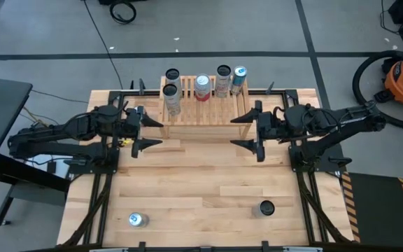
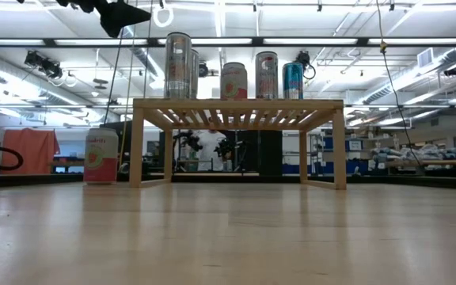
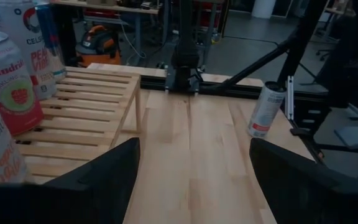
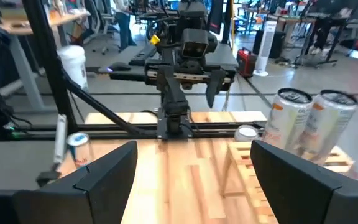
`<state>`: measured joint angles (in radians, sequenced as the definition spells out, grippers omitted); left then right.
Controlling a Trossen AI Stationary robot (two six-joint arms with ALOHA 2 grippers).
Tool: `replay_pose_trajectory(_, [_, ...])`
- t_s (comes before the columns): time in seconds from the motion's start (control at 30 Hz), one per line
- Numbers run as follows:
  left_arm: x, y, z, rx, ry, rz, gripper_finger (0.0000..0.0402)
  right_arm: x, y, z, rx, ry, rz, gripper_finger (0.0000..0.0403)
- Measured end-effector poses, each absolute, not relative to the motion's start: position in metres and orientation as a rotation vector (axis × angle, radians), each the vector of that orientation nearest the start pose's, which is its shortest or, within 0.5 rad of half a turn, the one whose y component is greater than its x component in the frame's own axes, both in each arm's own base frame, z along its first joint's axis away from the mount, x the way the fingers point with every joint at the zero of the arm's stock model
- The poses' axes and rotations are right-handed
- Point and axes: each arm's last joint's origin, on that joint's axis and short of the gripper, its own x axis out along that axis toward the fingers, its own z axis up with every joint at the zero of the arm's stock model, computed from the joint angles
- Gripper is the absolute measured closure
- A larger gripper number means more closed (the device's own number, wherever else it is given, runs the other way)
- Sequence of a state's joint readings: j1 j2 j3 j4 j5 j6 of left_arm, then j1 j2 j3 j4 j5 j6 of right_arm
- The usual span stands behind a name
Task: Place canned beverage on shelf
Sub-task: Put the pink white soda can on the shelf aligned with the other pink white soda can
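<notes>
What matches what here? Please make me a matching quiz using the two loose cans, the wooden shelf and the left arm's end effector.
Things:
1. silver-topped can
2. dark-topped can
3. shelf
4. left end effector

States:
A. carries several upright cans
B. open, empty, by the shelf's left end
C. on the table, right side
D. on the table, left side

Pairs: 1-D, 2-C, 3-A, 4-B

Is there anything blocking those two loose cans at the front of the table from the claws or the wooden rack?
Nothing visible. Bare table lies between the silver-topped can, the dark-topped can, the open left gripper and right gripper, and the shelf. Five cans already stand on its top.
</notes>
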<state>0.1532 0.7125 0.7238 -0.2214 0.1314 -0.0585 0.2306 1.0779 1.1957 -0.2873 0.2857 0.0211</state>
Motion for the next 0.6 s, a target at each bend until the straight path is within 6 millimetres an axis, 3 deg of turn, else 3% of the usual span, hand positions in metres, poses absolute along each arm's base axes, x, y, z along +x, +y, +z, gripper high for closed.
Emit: replay_pose_trajectory(0.6, [0.1576, 0.0206, 0.3186, -0.09, 0.208, 0.029, 0.0088, 0.2228, 0.0434, 0.4166, 0.005, 0.081, 0.004, 0.0078])
